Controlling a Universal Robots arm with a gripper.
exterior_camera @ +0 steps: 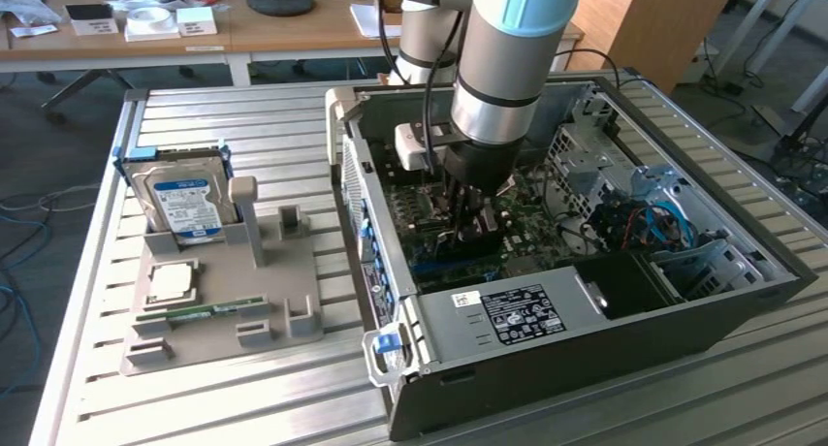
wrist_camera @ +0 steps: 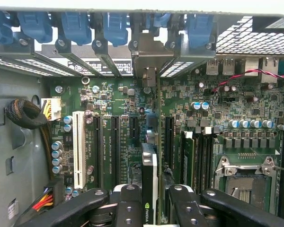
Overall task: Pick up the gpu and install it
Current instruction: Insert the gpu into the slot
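While the hand [wrist_camera: 150, 201] pinches the gpu [wrist_camera: 149, 177], installation proceeds.
Card held edge-down, bracket toward rear slots, aligning with motherboard [wrist_camera: 227, 109] slot.

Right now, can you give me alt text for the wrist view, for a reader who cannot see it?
The gripper holds the gpu edge-on between its black fingers, directly over a green motherboard inside an open computer case. The card lines up with a dark expansion slot, with a white slot and blue retention clips on the rear bracket row nearby.
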